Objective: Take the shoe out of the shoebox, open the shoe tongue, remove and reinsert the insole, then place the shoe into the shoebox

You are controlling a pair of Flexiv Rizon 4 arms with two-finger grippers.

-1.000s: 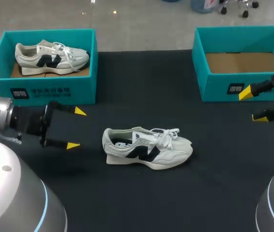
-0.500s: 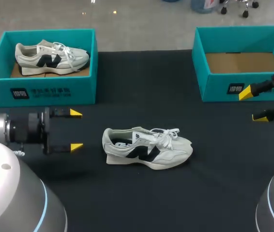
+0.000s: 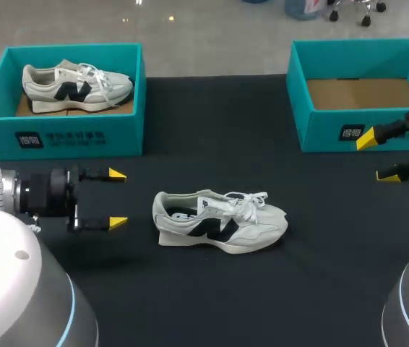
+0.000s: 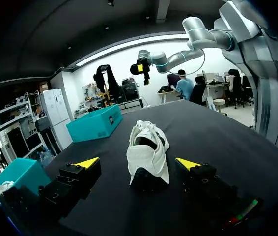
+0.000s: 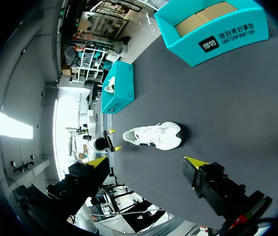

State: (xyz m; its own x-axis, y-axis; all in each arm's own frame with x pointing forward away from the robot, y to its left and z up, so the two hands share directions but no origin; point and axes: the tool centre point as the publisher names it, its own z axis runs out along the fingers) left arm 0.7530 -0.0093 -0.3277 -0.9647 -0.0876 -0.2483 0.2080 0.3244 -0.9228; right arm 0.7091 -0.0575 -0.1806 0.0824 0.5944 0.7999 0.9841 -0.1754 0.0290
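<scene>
Just ahead of the wide-open left tool (image 3: 118, 198) — the white shoe (image 3: 219, 220), heel toward it, untouched

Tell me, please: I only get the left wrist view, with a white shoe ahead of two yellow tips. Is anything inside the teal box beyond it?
Observer: No. The head view looks down into that shoebox: only its brown cardboard floor, no shoe inside.
Visitor: Are those yellow tips holding the shoe?
Observer: No. From above, the left gripper is open, with a clear gap between its tips and the heel of the shoe.
Visitor: And the other arm?
Observer: The right gripper is open too, beside the shoebox's front wall, far from the shoe.
</scene>
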